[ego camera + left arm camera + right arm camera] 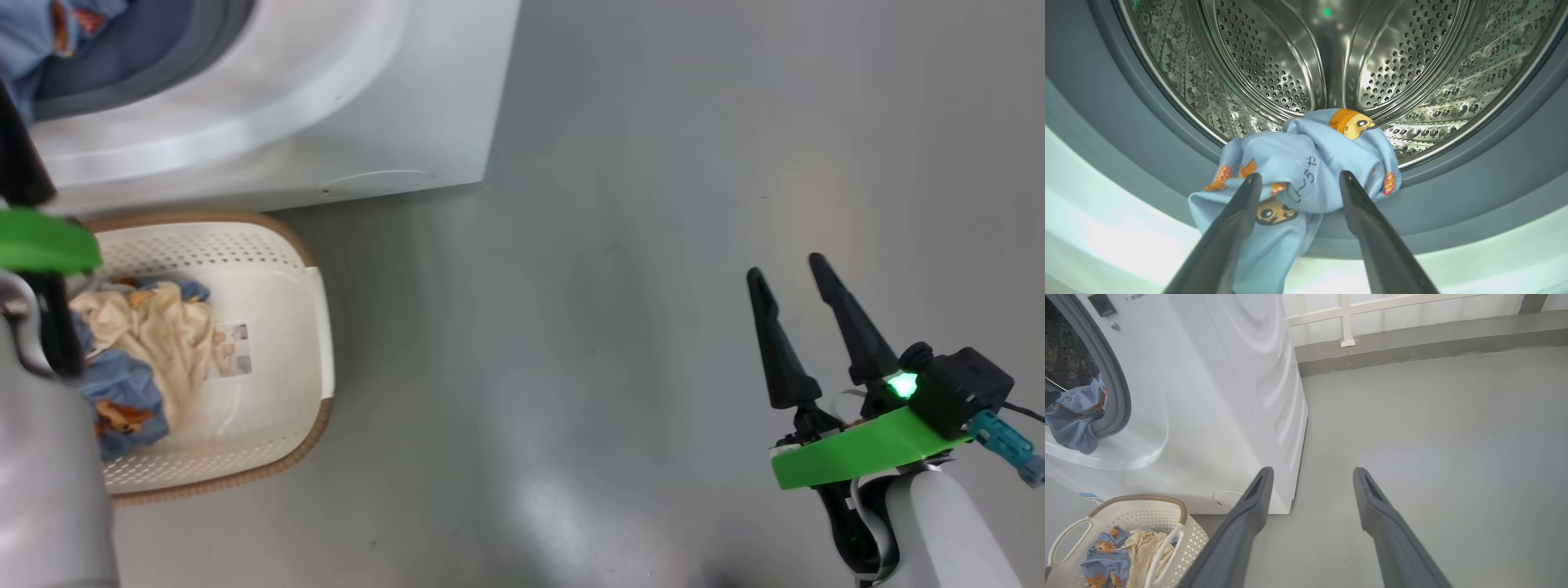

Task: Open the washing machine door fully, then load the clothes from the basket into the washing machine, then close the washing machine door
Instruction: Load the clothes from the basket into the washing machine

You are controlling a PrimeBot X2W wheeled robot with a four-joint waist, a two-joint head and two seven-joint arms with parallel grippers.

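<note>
— Where's the load?
— Washing machine (1216, 396) stands open. The basket (277, 392) at my nine o'clock holds more clothes (155, 327). One blue garment (1306, 163) hangs over the gasket (1147, 134) at six o'clock of the drum (1274, 61).
— Grippers?
— Left gripper (1300, 175) is spread beside it, right gripper (785, 265) spread and idle. I'd push that garment deep before fetching more.

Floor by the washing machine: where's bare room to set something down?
Bare: the grey floor between the white washing machine and the right gripper; the label side of the cream perforated basket. Crowded: its left half, heaped with blue and cream clothes, and the drum mouth, where a blue bear-print garment drapes the gasket at the left gripper.
</note>
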